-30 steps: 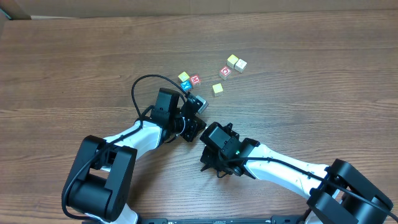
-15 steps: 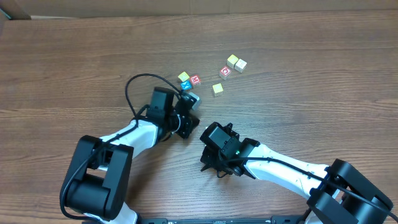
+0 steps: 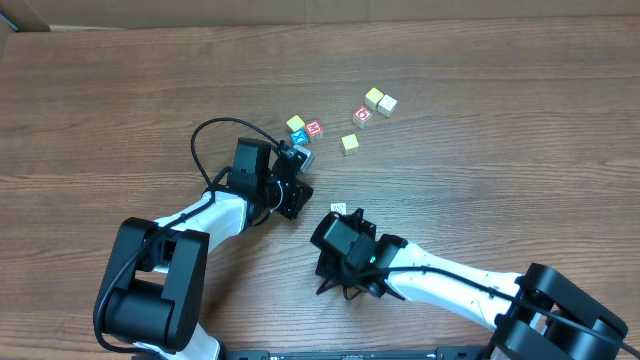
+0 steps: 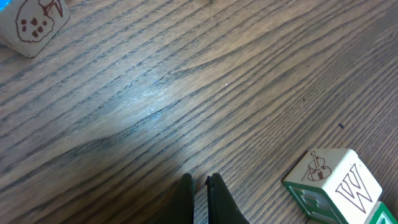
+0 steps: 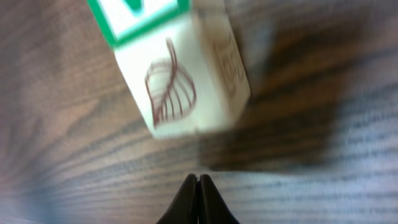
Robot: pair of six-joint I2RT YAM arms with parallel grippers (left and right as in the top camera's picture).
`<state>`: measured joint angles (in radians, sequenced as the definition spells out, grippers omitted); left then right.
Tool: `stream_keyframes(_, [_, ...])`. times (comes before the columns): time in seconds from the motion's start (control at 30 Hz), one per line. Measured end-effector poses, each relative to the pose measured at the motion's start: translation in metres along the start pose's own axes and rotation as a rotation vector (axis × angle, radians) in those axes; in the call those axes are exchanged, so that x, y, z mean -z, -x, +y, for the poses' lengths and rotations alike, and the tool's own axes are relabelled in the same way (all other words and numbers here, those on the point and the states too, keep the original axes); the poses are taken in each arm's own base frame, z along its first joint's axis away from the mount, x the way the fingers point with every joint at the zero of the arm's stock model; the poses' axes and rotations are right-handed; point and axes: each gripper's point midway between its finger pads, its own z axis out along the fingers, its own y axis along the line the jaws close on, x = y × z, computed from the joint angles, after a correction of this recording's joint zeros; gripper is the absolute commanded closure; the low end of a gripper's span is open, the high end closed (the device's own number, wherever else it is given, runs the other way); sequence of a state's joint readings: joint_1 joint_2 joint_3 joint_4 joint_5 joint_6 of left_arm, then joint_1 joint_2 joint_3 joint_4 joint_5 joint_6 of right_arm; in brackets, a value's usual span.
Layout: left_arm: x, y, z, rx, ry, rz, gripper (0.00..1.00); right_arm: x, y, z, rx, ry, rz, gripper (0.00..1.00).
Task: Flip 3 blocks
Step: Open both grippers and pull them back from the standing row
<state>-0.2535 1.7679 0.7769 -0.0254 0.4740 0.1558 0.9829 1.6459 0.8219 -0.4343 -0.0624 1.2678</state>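
Right in front of the right gripper [image 5: 198, 180], closed tight and empty, sits the leaf block [image 5: 186, 81], so I'd push high on that face and go slow to tip it rather than skid it, while the left gripper [image 4: 199, 182], also closed on nothing, hangs near the W block [image 4: 333, 183].

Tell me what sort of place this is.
Probably a robot lab or test bench rather than a home. A left arm and a right arm, both white and black, reach over a wood-grain table. Small picture blocks lie scattered on it like practice objects.
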Motion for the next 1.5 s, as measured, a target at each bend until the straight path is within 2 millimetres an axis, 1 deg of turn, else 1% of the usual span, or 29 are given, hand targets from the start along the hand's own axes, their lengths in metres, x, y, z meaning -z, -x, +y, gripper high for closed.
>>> stream_keyframes(0.07, [0.000, 0.000, 0.000, 0.003, 0.000, 0.000, 0.96, 0.003, -0.005, -0.002, 0.016, -0.013, -0.009, 0.96])
stream_keyframes(0.17, [0.001, 0.000, 0.002, 0.027, 0.003, -0.002, 0.96, 0.015, -0.014, -0.004, 0.051, -0.037, -0.033, 0.96])
stream_keyframes(0.3, [0.007, -0.001, 0.015, 0.104, 0.015, -0.010, 0.96, 0.043, -0.023, -0.004, 0.109, -0.054, -0.084, 0.96])
stream_keyframes(0.4, [0.020, 0.000, 0.023, 0.169, -0.003, -0.030, 0.96, 0.068, -0.024, -0.009, 0.135, -0.060, -0.121, 0.96])
stream_keyframes(0.43, [0.028, 0.003, 0.025, 0.186, -0.007, -0.043, 0.96, 0.077, -0.022, -0.013, 0.138, -0.068, -0.137, 0.96])
stream_keyframes(0.5, [0.049, 0.013, 0.026, 0.211, -0.008, -0.084, 0.96, 0.096, -0.017, -0.024, 0.137, -0.083, -0.172, 0.96])
stream_keyframes(0.53, [0.057, 0.018, 0.026, 0.211, -0.005, -0.103, 0.96, 0.102, -0.015, -0.028, 0.134, -0.090, -0.184, 0.96])
stream_keyframes(0.6, [0.082, 0.028, 0.020, 0.210, 0.008, -0.141, 0.96, 0.120, -0.008, -0.040, 0.129, -0.102, -0.221, 0.96])
stream_keyframes(0.67, [0.105, 0.036, 0.010, 0.198, 0.027, -0.175, 0.96, 0.140, 0.000, -0.050, 0.116, -0.110, -0.262, 0.92])
stream_keyframes(0.8, [0.152, 0.041, -0.008, 0.185, 0.108, -0.225, 0.96, 0.183, 0.014, -0.058, 0.069, -0.095, -0.324, 0.75])
stream_keyframes(0.83, [0.162, 0.041, -0.012, 0.184, 0.130, -0.237, 0.96, 0.194, 0.018, -0.059, 0.057, -0.095, -0.336, 0.71])
stream_keyframes(0.87, [0.176, 0.040, -0.017, 0.183, 0.159, -0.255, 0.95, 0.210, 0.021, -0.063, 0.047, -0.103, -0.347, 0.69])
stream_keyframes(0.9, [0.184, 0.037, -0.021, 0.185, 0.178, -0.259, 0.94, 0.221, 0.023, -0.066, 0.032, -0.112, -0.355, 0.65])
stream_keyframes(0.97, [0.205, 0.031, -0.030, 0.194, 0.227, -0.281, 0.93, 0.246, 0.025, -0.074, 0.013, -0.142, -0.358, 0.49])
stream_keyframes(1.07, [0.236, 0.020, -0.042, 0.210, 0.290, -0.315, 0.86, 0.280, 0.023, -0.084, 0.009, -0.172, -0.359, 0.00])
stream_keyframes(1.13, [0.258, 0.016, -0.051, 0.215, 0.323, -0.346, 0.83, 0.299, 0.020, -0.083, 0.035, -0.151, -0.348, 0.00])
stream_keyframes(1.23, [0.289, 0.011, -0.064, 0.227, 0.363, -0.381, 0.83, 0.315, 0.013, -0.069, 0.084, -0.073, -0.314, 0.00])
stream_keyframes(1.3, [0.310, 0.004, -0.071, 0.255, 0.399, -0.382, 0.83, 0.321, 0.006, -0.061, 0.112, -0.029, -0.277, 0.00])
stream_keyframes(1.33, [0.317, 0.000, -0.073, 0.270, 0.415, -0.377, 0.83, 0.322, 0.004, -0.060, 0.122, -0.020, -0.265, 0.00])
stream_keyframes(1.37, [0.325, -0.005, -0.075, 0.295, 0.434, -0.364, 0.80, 0.322, 0.001, -0.058, 0.134, -0.011, -0.251, 0.00])
stream_keyframes(1.4, [0.332, -0.010, -0.077, 0.317, 0.454, -0.356, 0.79, 0.322, -0.001, -0.057, 0.149, -0.006, -0.240, 0.00])
stream_keyframes(1.47, [0.346, -0.017, -0.079, 0.357, 0.491, -0.347, 0.78, 0.322, 0.000, -0.052, 0.167, 0.012, -0.241, 0.00])
stream_keyframes(1.5, [0.351, -0.020, -0.080, 0.370, 0.503, -0.343, 0.77, 0.323, 0.002, -0.046, 0.173, 0.032, -0.257, 0.00])
